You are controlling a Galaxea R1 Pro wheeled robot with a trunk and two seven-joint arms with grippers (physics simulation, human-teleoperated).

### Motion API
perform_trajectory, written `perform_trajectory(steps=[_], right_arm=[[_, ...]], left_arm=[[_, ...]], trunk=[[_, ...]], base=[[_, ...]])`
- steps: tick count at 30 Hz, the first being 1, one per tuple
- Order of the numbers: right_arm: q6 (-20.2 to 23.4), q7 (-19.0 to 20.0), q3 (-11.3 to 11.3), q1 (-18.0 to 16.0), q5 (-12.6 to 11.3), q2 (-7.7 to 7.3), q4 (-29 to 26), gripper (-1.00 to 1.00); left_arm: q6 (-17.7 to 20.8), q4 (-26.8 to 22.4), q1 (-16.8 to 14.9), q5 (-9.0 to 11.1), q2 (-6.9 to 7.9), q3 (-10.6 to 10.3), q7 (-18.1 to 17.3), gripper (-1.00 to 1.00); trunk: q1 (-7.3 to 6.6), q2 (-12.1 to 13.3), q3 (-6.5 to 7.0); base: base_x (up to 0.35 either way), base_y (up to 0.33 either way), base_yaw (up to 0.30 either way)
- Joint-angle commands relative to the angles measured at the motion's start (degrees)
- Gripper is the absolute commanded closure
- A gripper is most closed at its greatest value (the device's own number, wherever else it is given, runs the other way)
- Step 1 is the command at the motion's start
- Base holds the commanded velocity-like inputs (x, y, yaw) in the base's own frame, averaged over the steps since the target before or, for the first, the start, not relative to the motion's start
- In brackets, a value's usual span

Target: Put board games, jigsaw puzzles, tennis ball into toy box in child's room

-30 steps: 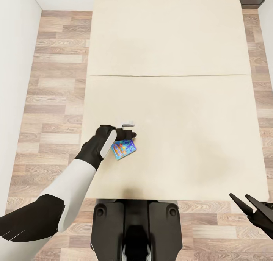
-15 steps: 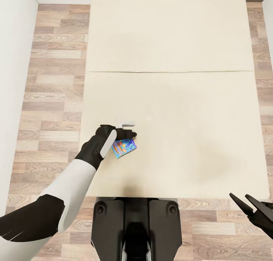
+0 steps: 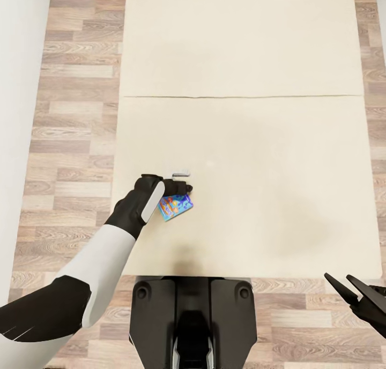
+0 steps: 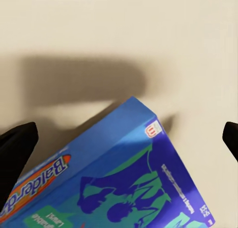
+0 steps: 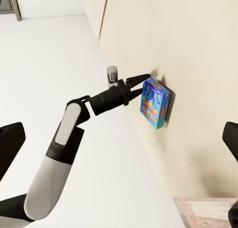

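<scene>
- Camera shift since a second ago: whole head view has slid slightly upward, less bed showing at top; left arm and its box keep the same pose against the bed.
- left gripper (image 3: 185, 189): jaws spread wide at the upper edge of the board game (image 3: 175, 206); seen from the side in the right wrist view, left gripper (image 5: 144, 80) open at the box's near top corner.
- Board game: light blue box with blue figures and orange lettering, tilted, resting on the bed surface; sits in the centre-left of the head view, just below the jaws. Left wrist view shows it close, board game (image 4: 119, 183), filling the lower half of that frame, its shadow on the cream cover behind.
- bed (image 3: 257, 144): cream cover, a seam running across the upper third of the head view; spans most of the frame.
- right gripper (image 3: 356, 294): lower right corner of the head view, off the bed edge over the floor (image 3: 75, 117); jaws spread wide, holding nothing.
- Wood-plank floor along both sides of the bed; white wall (image 3: 16, 90) at the left edge.
</scene>
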Motion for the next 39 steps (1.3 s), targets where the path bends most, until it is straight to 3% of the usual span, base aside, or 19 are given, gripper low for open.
perform_trajectory(steps=[1, 39], right_arm=[[0.4, 0.0, 0.0, 0.0, -0.1, -0.01, 0.0, -1.00], [0.4, 0.1, 0.0, 0.0, -0.2, -0.09, 0.0, -1.00]], left_arm=[[-0.9, 1.9, 0.0, 1.6, 0.00, -0.1, -0.5, -1.00], [-0.9, 1.9, 0.0, 1.5, 0.00, -0.1, -0.5, -1.00]], trunk=[[0.10, 0.0, -0.12], [0.10, 0.0, -0.29]], base=[[0.000, 0.000, 0.000], [-0.076, 0.000, 0.000]])
